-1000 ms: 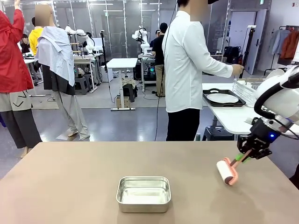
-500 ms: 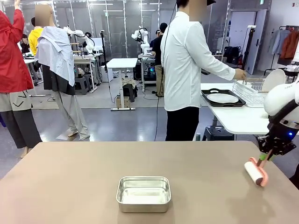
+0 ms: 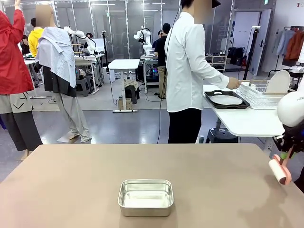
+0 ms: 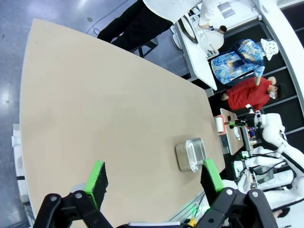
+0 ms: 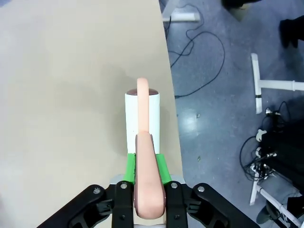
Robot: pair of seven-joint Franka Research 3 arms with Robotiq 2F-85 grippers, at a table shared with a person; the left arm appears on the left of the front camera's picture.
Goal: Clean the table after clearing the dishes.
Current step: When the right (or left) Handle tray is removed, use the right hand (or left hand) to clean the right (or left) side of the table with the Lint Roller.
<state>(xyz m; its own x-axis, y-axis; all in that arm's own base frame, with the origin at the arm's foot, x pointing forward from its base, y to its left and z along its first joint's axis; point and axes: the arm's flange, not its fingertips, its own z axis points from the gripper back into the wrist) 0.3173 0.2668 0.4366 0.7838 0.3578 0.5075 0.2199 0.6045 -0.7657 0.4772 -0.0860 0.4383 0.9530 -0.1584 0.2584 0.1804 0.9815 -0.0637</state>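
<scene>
The brownish table [image 3: 71, 185] spreads across the front view. My right gripper [image 3: 287, 154] is shut on the pink handle of a white lint roller [image 3: 280, 171], which sits at the table's right edge. From the right wrist, the green pads [image 5: 161, 169] clamp the handle and the roller [image 5: 142, 121] lies right along the table [image 5: 71, 95] edge. My left gripper [image 4: 154, 178] hangs open high over the table [image 4: 95, 118] with nothing between its fingers. One of the dishes, a white plate on a dark tray [image 3: 227, 100], is on the white side table.
A rectangular steel pan [image 3: 146, 197] stands near the table's front middle, also seen from the left wrist [image 4: 191, 154]. A person in a white shirt [image 3: 187, 61] stands beyond the far edge, one hand at a wire rack [image 3: 259, 92] holding an upright plate [image 3: 278, 81]. Floor and cables [image 5: 213, 95] lie past the right edge.
My right gripper has carried the roller rightward across the table to its right edge. The person's hand has dropped toward the rack. The pan has not moved.
</scene>
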